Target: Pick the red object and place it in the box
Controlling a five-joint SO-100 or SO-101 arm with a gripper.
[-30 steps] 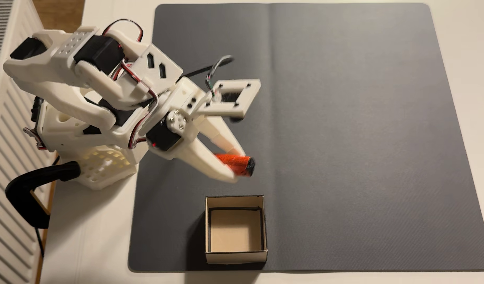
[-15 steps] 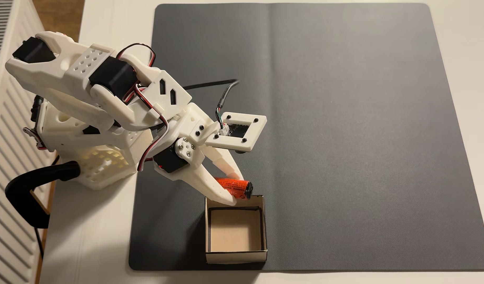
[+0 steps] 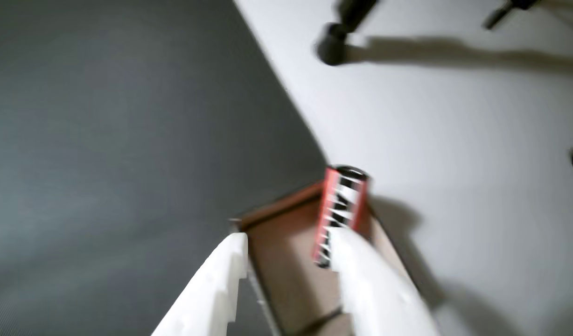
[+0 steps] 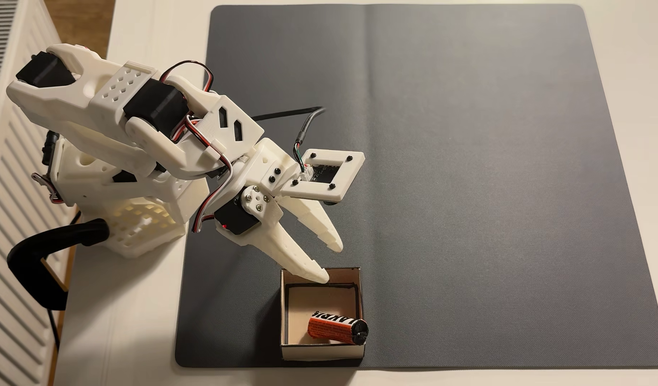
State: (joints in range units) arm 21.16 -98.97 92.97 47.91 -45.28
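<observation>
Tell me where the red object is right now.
In the fixed view the red object lies inside the box, against its lower right corner, below the open gripper.

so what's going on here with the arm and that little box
A white robot arm has just dropped the red object into the box. The small orange-red cylinder lies on its side in the box, one black end up against the right-hand wall in the fixed view. The gripper is open and empty, with one fingertip over the box's far rim. The box sits near the front edge of a dark grey mat.
</observation>
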